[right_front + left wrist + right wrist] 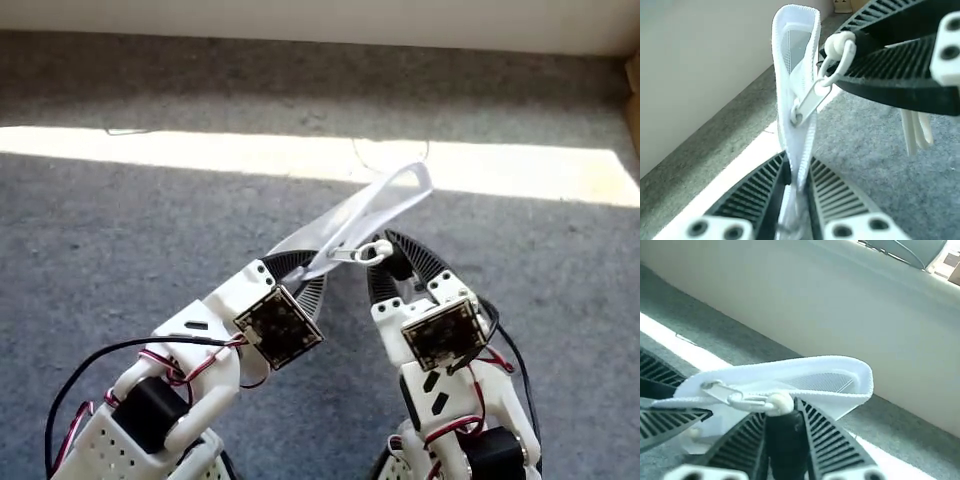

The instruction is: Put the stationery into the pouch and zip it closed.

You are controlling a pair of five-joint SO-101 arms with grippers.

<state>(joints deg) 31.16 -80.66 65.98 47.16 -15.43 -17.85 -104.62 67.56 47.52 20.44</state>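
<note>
"While the pouch (pixel 385 205) hangs between two arms, clear of the grey surface (pixel 120 230), what does the inspector rate as the main hazard?"

"Loss of the whole pouch, in his judgement. The left gripper (pixel 797 187) is clamped on one end of its edge. A hard pull along the zip could drag the fabric out of that pinch. Next, the mouth gapes in a loop beyond the slider (pixel 806 104), so slack tape may buckle and jam it. Least, the right gripper (pixel 782 427) is closed on the pull cord (pixel 826 70), with the knot (pixel 780 402) at its fingertips. A skewed tug could slip the cord free. Whether stationery is inside cannot be confirmed."

"And materials?"

"Surface: grey, short-piled and carpet-like, crossed by a sunlit band (pixel 200 150). Pouch: white, soft, fine mesh with woven tape at the rim, limp enough to fold. Fingers (pixel 845 197): black, ribbed and wedge-shaped, likely with some give. Slider: small, bright metal with a flat tab. Knot: white, tied in the pull cord."
</note>
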